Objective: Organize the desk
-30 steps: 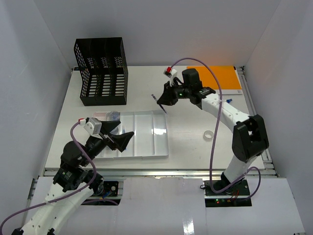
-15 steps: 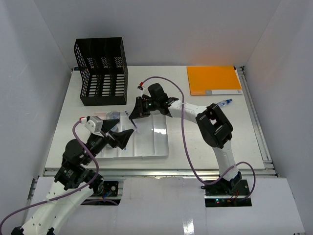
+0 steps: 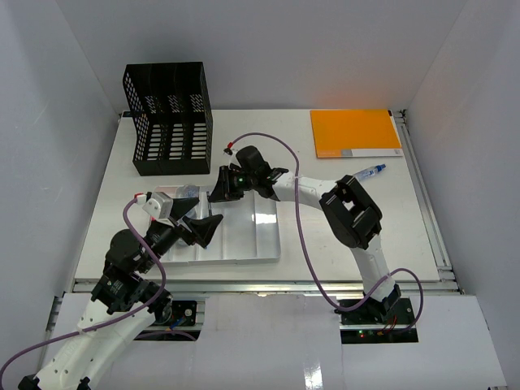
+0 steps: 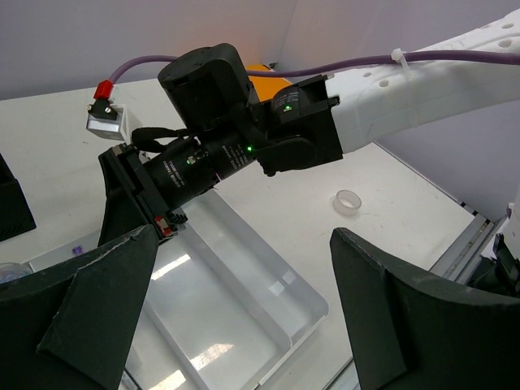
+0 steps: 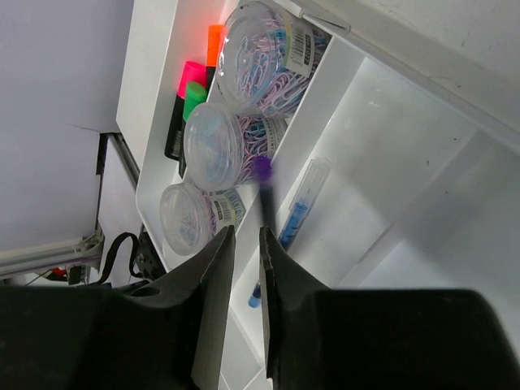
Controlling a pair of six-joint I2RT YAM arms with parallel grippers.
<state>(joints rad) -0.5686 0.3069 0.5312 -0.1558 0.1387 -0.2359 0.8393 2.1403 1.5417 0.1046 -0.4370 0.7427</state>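
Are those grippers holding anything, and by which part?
Right gripper: back end of a dark purple-tipped pen between its fingers, grip uncertain. Left gripper: open, empty.

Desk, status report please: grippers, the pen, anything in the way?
Left gripper open, empty, over tray. Right gripper over tray, pen in jaws, grip unclear. Desk: tape roll, orange folder left out. Nothing in the way.

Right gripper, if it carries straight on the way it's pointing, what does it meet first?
Right gripper points into the white tray; its purple-tipped pen would likely reach the compartment floor beside the blue pen first, though depth is unclear.
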